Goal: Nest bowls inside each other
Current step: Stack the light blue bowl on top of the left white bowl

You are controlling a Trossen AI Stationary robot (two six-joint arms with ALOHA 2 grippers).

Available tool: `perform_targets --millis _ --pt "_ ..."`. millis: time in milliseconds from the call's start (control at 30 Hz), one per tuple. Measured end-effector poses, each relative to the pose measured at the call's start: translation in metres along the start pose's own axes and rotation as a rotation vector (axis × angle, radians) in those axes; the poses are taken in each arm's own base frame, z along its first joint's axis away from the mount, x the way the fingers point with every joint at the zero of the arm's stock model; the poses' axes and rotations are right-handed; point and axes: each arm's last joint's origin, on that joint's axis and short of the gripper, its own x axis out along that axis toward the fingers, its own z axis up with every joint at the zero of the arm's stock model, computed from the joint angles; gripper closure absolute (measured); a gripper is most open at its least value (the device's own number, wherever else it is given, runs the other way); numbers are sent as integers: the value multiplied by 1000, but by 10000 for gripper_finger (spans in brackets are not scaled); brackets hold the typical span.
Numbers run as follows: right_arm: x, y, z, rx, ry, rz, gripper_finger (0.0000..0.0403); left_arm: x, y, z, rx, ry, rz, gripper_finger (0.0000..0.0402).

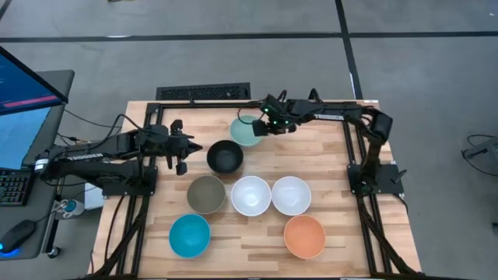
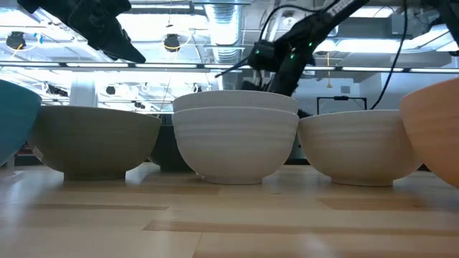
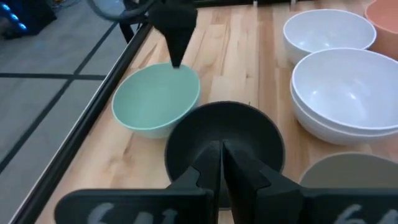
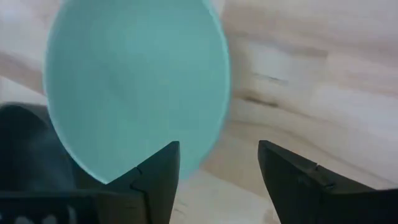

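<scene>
The pale mint green bowl [image 1: 243, 132] [image 3: 155, 102] [image 4: 137, 87] sits upright on the table near its far edge. My right gripper [image 1: 263, 126] [image 4: 216, 149] is open over that bowl's right rim, one finger above the inside and one outside. The black bowl [image 1: 225, 156] [image 3: 224, 134] stands just nearer. My left gripper [image 1: 184, 159] [image 3: 221, 155] is shut and held in the air left of the black bowl, touching nothing. Two white bowls [image 1: 251, 195] [image 2: 237, 140] are nested. A single white bowl [image 1: 291, 194], the olive-grey bowl [image 1: 206, 194], the turquoise bowl [image 1: 190, 236] and the orange bowl [image 1: 304, 236] each stand alone. My right gripper stands open astride the mint bowl's rim [image 4: 224, 93] on its right side, coming from above. I cannot tell whether either finger touches the bowl. The bowl rests on the table.
The wooden table [image 1: 334, 155] has a dark frame rail [image 1: 202, 93] along its far edge, close behind the mint bowl. The near bowls stand in two rows. A monitor and keyboard [image 1: 15, 117] are off the table's left side.
</scene>
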Motion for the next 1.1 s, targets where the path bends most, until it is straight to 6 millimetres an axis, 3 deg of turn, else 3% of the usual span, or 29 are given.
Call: perform_targets --millis 133,367,467,667,733,867,1000,1100 --pt "22 1 -1 -1 53 16 162 0 1 -1 -26 9 22 392" --pt "20 2 4 -16 -5 -5 174 0 1 -3 -58 29 25 392" --pt "17 2 10 -11 -24 -3 218 0 1 -3 -58 29 26 392" --pt "17 2 11 -20 -36 -1 370 0 1 -3 -56 31 38 392" --pt "16 4 12 -21 -43 14 387 0 2 -3 -55 31 43 392" --pt "2 18 17 -31 -71 46 377 0 2 -3 -51 32 46 392" --pt "-32 36 21 -79 -89 58 393 0 2 -3 -39 32 46 392" --pt "-64 44 13 -112 -43 1 388 0 2 -3 -43 32 46 392"
